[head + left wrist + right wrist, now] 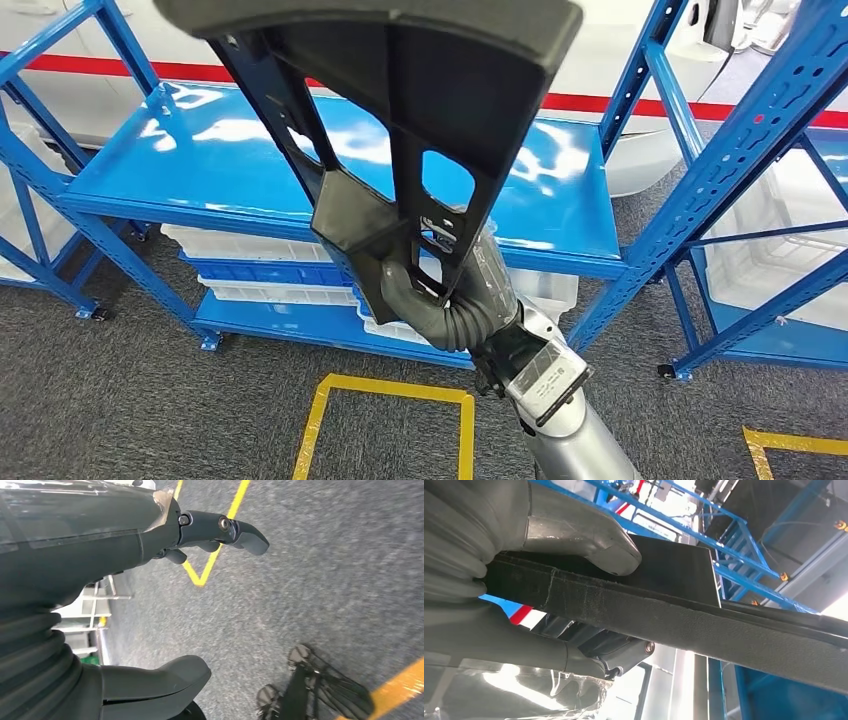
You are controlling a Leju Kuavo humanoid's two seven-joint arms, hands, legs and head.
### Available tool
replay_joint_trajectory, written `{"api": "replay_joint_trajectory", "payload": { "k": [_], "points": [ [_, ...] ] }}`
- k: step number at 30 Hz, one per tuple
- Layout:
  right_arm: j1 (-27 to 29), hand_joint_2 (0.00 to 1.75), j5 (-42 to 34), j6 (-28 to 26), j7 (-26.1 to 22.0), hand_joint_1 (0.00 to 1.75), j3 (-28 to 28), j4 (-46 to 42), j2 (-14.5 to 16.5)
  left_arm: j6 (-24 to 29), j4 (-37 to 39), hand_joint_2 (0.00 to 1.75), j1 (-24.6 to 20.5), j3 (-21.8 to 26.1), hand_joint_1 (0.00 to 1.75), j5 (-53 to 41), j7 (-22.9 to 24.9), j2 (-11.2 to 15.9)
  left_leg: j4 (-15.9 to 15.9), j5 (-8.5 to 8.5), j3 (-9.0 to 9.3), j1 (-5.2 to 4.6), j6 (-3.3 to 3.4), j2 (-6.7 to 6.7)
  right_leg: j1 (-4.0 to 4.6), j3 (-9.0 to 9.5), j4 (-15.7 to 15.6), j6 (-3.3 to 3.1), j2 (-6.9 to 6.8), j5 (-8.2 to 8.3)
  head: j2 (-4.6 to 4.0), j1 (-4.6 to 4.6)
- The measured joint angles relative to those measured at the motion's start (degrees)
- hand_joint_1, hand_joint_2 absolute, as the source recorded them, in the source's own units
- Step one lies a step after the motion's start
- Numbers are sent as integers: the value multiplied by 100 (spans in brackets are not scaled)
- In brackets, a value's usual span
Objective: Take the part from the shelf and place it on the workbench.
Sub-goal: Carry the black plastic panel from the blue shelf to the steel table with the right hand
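Right hand [440,300] grips the black plastic part [400,110] by its lower end, holding it raised close to the head camera, above and in front of the blue shelf [200,170]. In the right wrist view the thumb [589,545] presses one face of the part's edge [704,625], with the fingers [614,652] on the other. Left hand [220,530] hangs over grey carpet floor [325,570], fingers apart, holding nothing. Shelf top is glossy and bare; white bins [260,245] sit on the lower level. Yellow tape lines [390,390] mark the floor. Another blue rack [760,150] stands to the right, and behind it possibly a white car with a red stripe [620,103].
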Motion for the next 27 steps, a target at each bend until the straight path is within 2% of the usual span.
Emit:
{"api": "replay_joint_trajectory", "payload": {
  "k": [2,3,4,6,8,10,12,13,14,15,16,17,18,19,20,22,24,25,27],
  "points": [
    [7,175,15,0,-21,175,13,-1,-7,-32,2,175,6,0,0,-5,0,-8,28,25,-26,-10,-30,-83,1,541,-860,36,138,216,0,-1],
    [19,175,21,0,-33,175,22,-4,-13,-45,2,175,7,0,0,-7,0,-11,45,38,-49,-16,-53,-118,1,722,-1164,24,203,278,0,-3],
    [40,175,26,0,-42,175,31,-7,-20,-50,3,175,12,0,0,-7,0,-14,58,50,-75,-21,-77,-146,2,809,-1319,-3,244,295,0,-4],
    [88,175,33,0,-65,175,54,-20,-33,-77,7,175,50,0,0,-8,-1,-14,63,84,-114,-7,-140,-203,0,814,-1351,-66,212,310,0,-6],
    [127,175,42,-1,-109,175,75,-56,-37,-114,16,175,96,-1,0,-9,-1,-21,166,10,-178,13,-205,-163,-28,815,-1376,-133,148,344,0,-7],
    [175,175,57,-4,-146,175,86,-109,-36,-135,29,175,115,-2,0,-14,0,-29,663,-286,-417,38,-272,-41,-51,811,-1395,-200,66,365,0,-11],
    [248,175,81,-8,-159,175,93,-148,-39,-155,40,175,132,-2,0,-26,0,-32,1425,-615,-785,71,-334,26,-41,792,-1394,-228,-27,367,0,-13],
    [285,175,92,-9,-160,175,97,-166,-42,-165,44,175,147,-2,0,-35,0,-33,1666,-672,-903,86,-356,41,-38,787,-1393,-229,-73,367,0,-12],
    [311,175,101,-10,-160,175,102,-184,-44,-179,47,175,165,-2,0,-48,0,-34,1691,-618,-913,99,-369,57,-37,786,-1393,-228,-117,367,0,-13],
    [327,175,106,-11,-160,175,105,-206,-45,-195,49,175,181,-2,0,-62,0,-32,1479,-465,-801,110,-373,83,-38,791,-1392,-227,-159,367,0,-13],
    [332,175,110,-13,-160,175,107,-229,-46,-208,49,175,189,-2,0,-85,0,-30,1103,-264,-600,118,-368,152,-37,799,-1392,-225,-197,365,0,-13],
    [332,175,113,-16,-160,175,107,-258,-46,-225,49,175,188,-4,0,-112,0,-28,693,-109,-383,112,-361,286,-24,805,-1391,-219,-235,362,0,-13],
    [330,175,117,-23,-160,175,107,-289,-49,-242,49,175,179,-6,0,-145,0,-26,366,-2,-222,95,-332,396,-1,803,-1386,-206,-271,356,0,-9],
    [331,175,122,-34,-161,175,108,-315,-52,-255,49,175,168,-11,0,-181,0,-27,176,39,-136,71,-300,477,22,797,-1383,-187,-310,353,0,-5],
    [336,175,129,-46,-161,175,111,-338,-58,-268,49,175,159,-17,0,-214,0,-28,110,31,-123,42,-263,500,38,791,-1381,-160,-354,349,0,-2],
    [357,175,142,-69,-165,175,118,-372,-81,-288,50,175,162,-39,0,-273,0,-29,91,58,-145,20,-174,390,35,777,-1363,-96,-416,326,0,-1],
    [388,175,156,-88,-190,175,124,-410,-113,-317,51,175,169,-59,0,-317,0,-28,59,102,-148,28,-84,297,16,674,-1135,-65,-296,173,0,1],
    [408,175,166,-97,-210,175,127,-425,-134,-330,51,175,165,-67,0,-335,0,-25,49,123,-155,36,-45,252,8,540,-851,-75,-189,24,0,3],
    [466,175,189,-108,-244,175,134,-437,-184,-358,51,175,149,-86,0,-354,0,-17,51,146,-190,25,3,136,0,172,-52,-116,-53,-310,1,6]
  ]
}}
